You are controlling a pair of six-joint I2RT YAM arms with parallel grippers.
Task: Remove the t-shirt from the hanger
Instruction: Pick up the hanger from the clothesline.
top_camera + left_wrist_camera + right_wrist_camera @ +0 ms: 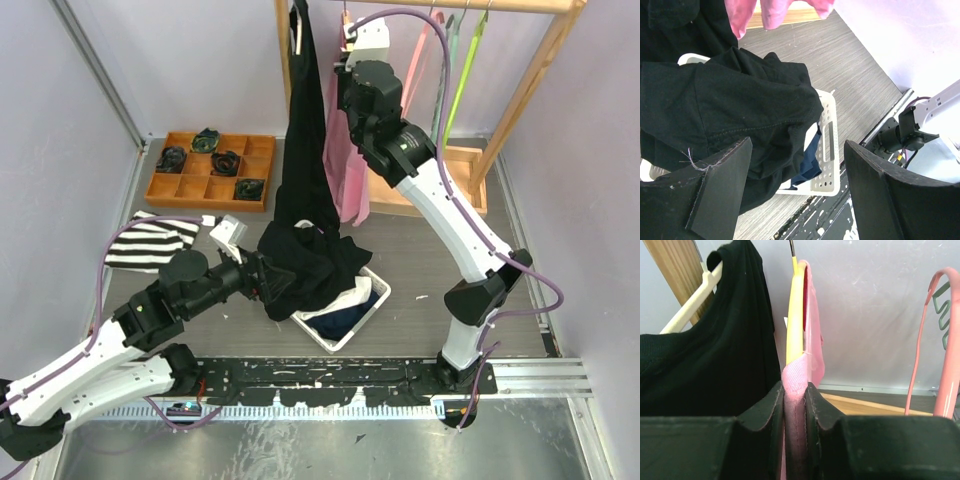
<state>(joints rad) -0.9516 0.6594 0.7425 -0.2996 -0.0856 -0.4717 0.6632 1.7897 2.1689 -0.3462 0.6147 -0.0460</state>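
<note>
Right gripper (795, 390) is clamped on the pink tee (813, 347) at its shoulder on the hanger (795, 325) up at 12 o'clock, probably to drag it off, while left gripper (797, 150) hangs spread wide by the black shirt (740, 95) over the basket (827, 145) at 6.

Robotics lab test cell, dressed as a laundry corner. Evidence:
- Plain pale lilac wall panels (60, 120) box in a grey wood-grain counter (420, 260).
- White-and-black left robot arm (100, 350) and matching right robot arm (440, 200) are bolted to a scuffed black metal rail (330, 380) at the near edge, with a purple cable (110, 255) looping loose.
- Props: light wooden clothes rack (530, 90) carrying a pink cotton t-shirt (348, 190), orange wooden compartment tray (200, 202) of dark rolled socks (225, 162), white perforated plastic basket (829, 150) of clothes.
</note>
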